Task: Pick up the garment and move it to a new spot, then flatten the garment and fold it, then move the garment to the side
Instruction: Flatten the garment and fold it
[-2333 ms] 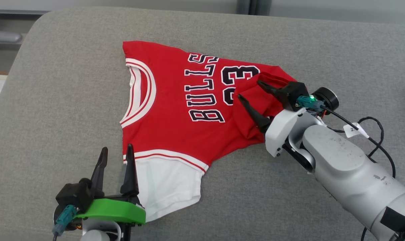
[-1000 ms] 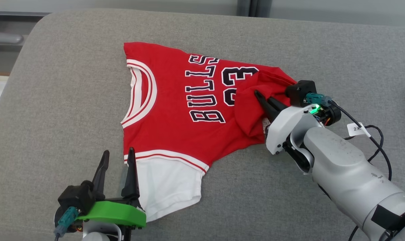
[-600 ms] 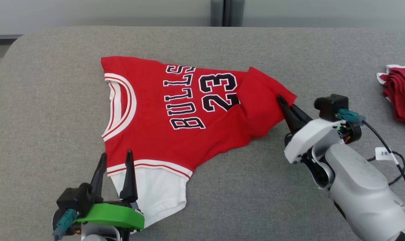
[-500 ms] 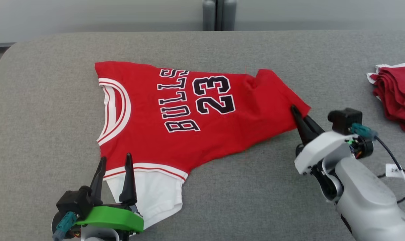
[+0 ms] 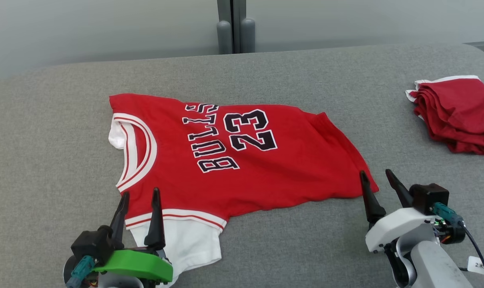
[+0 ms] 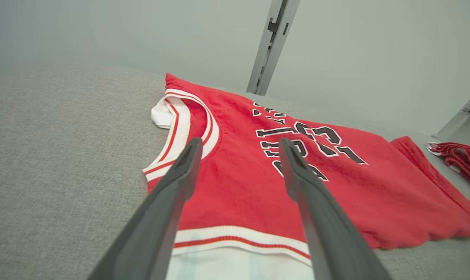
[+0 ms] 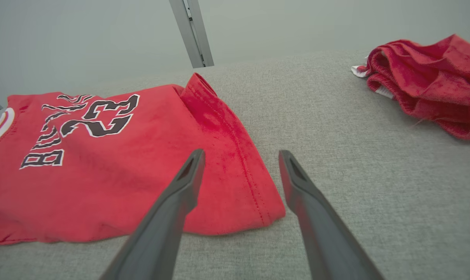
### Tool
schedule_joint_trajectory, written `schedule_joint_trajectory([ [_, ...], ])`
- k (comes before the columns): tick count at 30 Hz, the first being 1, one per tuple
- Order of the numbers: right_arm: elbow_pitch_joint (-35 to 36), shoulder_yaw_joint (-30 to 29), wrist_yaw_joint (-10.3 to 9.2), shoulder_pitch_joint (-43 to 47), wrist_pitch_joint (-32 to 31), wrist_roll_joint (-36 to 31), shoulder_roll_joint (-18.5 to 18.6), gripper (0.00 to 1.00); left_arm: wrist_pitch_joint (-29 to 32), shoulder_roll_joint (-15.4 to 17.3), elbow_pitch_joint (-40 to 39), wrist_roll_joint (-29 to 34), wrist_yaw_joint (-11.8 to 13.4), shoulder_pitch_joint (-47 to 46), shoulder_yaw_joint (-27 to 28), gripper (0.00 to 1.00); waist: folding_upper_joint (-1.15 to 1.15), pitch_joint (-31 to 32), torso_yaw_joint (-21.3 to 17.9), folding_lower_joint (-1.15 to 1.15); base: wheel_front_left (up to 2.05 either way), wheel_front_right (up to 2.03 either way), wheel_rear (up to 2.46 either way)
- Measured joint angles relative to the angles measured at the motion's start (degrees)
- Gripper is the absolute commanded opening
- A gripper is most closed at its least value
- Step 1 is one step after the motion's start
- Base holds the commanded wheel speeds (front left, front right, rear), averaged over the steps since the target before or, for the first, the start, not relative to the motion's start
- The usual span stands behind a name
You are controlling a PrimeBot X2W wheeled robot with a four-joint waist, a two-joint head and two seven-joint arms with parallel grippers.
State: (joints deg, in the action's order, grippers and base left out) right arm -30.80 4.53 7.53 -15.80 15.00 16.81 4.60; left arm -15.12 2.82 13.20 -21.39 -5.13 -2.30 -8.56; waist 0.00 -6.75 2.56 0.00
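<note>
A grey, cloth-covered counter (image 5: 65,120) with rounded corners ran across the head view. Behind it stood a pale grey-green wall (image 5: 105,32), split by a grey upright post (image 5: 233,28). Far off at the right end of the counter lay a pile of red clothes (image 5: 458,116), loosely folded, with a white edge showing at its back.

The red jersey (image 5: 266,172) lay spread front-up near the middle of the counter, well apart from that pile. Its long axis ran left to right across the head view, slanting a little towards the robot at the right end. The white-and-red striped collar (image 5: 139,152) pointed to the robot's left and the hem (image 5: 346,152) to its right. The dark lettering (image 5: 229,140), "BULLS" and "23", therefore read sideways. A white sleeve (image 5: 185,244) stuck out from the near edge, towards the robot.

The left pincer (image 5: 141,191) hung low over that near edge, beside the white sleeve. Its two dark fingers were spread apart and held nothing. The right pincer (image 5: 374,173) sat at the near corner of the hem, its fingers also spread wide and empty. In the right wrist view, that corner lay flat on the counter between the two fingers. Neither finger touched the cloth.
</note>
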Motion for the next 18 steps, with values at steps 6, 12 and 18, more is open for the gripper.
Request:
schedule_joint_trajectory([
  [6, 4.2, -5.4, 0.00, 4.6, 0.0, -4.9, -1.2, 1.00, 0.0, 0.0, 0.4, 0.2, -0.3, 0.8, -0.5, 1.00, 0.00, 1.6, 0.0, 0.00, 0.00, 0.00, 0.00],
  [12, 9.1, -6.9, 0.00, 7.4, 0.0, -9.3, -1.6, 1.00, 0.0, 0.0, 1.0, 0.3, -0.5, 2.1, -1.0, 1.00, 0.00, 3.8, -0.2, 0.00, 0.00, 0.00, 0.00],
  [18, 12.2, -7.1, 0.00, 10.3, 0.0, -11.5, -1.7, 1.00, 0.0, 0.0, 1.2, 0.3, -0.9, 4.3, -1.3, 1.00, 0.00, 6.0, 0.0, 0.00, 0.00, 0.00, 0.00],
])
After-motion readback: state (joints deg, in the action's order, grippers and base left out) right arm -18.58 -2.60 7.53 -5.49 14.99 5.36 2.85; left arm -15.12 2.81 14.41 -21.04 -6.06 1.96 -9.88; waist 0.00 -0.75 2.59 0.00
